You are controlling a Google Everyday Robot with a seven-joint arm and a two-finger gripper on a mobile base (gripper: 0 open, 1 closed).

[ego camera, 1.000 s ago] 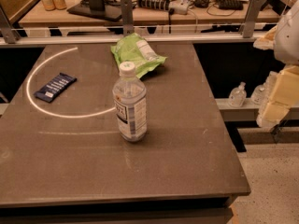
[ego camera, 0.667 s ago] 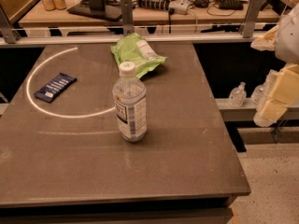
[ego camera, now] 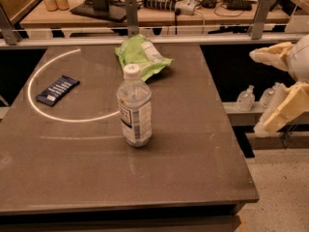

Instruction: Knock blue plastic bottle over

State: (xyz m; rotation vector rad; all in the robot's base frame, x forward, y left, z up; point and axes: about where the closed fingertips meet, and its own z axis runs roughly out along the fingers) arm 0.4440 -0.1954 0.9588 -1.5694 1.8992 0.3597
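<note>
Clear ribbed plastic bottle with a white screw cap and a white and pale-blue label stands upright near the middle of the dark grey tabletop, exactly where it stood a second ago; nothing on the table has shifted. From my remote seat, the only change is at the right edge, where the cream-coloured two-finger gripper has crept slightly lower and inward. It hangs beyond the table's right side, well apart from the bottle, its fingers spread wide with nothing between them. The upper finger points left toward the table and the lower one slants down and left. The wrist and the arm behind it are cut off by the frame edge. A crumpled flat green snack bag lies behind the bottle, near the far edge. A flat dark-blue packet with white print lies to the left, inside a thin white arc on the surface. Small clear pump-top bottles stand on a ledge right of the table, one partly hidden behind the lower finger. I cannot make out the bottle's label print
</note>
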